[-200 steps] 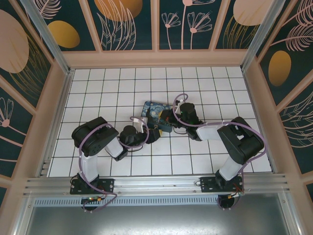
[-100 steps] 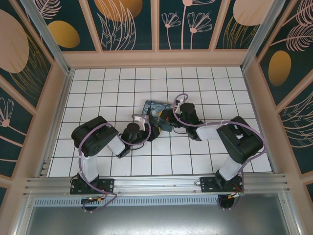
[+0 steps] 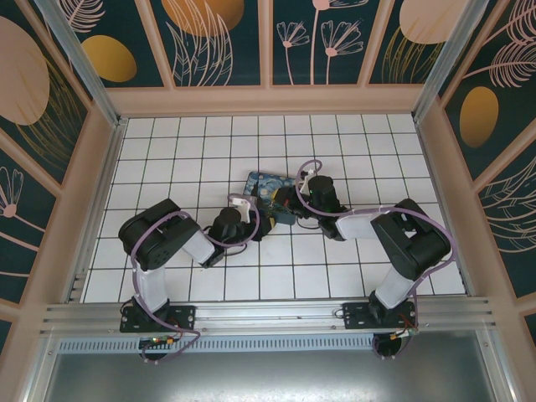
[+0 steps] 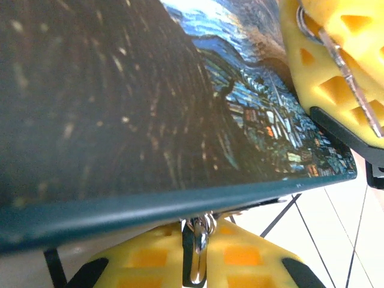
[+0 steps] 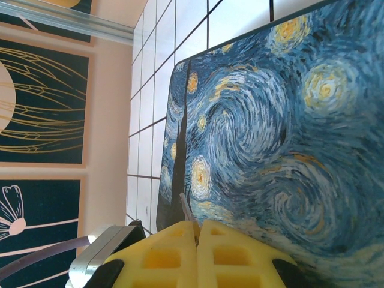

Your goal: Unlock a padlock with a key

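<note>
Presently, the padlock (image 4: pixel 193 264) sits directly under the dark edge of the starry-night box (image 5: pixel 270 120). In the left wrist view it shows as a thin silvery metal loop with small silvery rings at its top. The blue body is hidden, so reading this loop as the shackle is a judgement. The left pincer (image 4: pixel 195 240) is pressed together on that loop, one yellow pad on each side.

The key (image 5: pixel 186 211) is a thin silvery blade projecting from the seam of the right pincer (image 5: pixel 197 240), which is clamped flat on it. The printed face of the box lies just beyond the blade tip. In the overhead view both pincers stand close together at the near side of the box, on the tiled counter (image 3: pixel 335 142).

Handling: both items are judged light, rigid and smooth.
- Padlock: held by the shackle alone, it is likely to pivot. A hold on the body flats is preferable, with the keyway facing the key.
- Key: the thin blade may twist or slip between soft pads. Grip the bow and leave the blade free.
- Insertion: alignment, not force, governs this step.
</note>
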You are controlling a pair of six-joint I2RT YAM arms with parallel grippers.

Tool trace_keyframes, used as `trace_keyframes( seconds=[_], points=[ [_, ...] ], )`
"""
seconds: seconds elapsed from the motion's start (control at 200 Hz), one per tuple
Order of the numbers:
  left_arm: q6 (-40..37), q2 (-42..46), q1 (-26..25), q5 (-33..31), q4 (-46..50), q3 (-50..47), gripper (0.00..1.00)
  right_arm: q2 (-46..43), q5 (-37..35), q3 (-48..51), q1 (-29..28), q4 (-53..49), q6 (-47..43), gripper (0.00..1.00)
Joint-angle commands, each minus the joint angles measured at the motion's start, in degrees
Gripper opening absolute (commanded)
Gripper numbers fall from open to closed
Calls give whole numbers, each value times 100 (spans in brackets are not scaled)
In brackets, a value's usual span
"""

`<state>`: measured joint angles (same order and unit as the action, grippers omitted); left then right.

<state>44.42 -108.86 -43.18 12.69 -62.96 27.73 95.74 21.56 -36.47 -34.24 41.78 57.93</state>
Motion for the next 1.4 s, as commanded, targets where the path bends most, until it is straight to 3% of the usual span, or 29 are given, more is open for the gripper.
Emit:
trace_keyframes(
  seconds=[0.0, 0.235, 0.5, 0.696, 0.931, 1.236, 1.396],
  points=[
    [-8, 114, -15, 321, 714, 181, 0, 63, 130, -180, 10, -171, -45, 0],
    [-34, 224, -7, 703, 1501, 508, 0, -355, 17, -271, 28, -505, -232, 0],
    [-41, 406, -6, 943, 1910, 673, 0, -1655, -290, -204, 23, -1231, -520, 0],
    [-87, 488, -4, 1226, 2138, 815, 0, -2644, -535, 676, -98, -1172, -293, 0],
    [-25, 683, 37, 1577, 2271, 815, 0, -3402, -1150, 1907, -738, -833, 89, 0],
    [629, 928, 82, 1748, 2394, 866, 0, -4432, -2034, 3276, -1419, -567, 787, 0],
    [1065, 887, 97, 1770, 2381, 981, 0, -4673, -2155, 3600, -1456, -480, 870, 0]
  ],
)
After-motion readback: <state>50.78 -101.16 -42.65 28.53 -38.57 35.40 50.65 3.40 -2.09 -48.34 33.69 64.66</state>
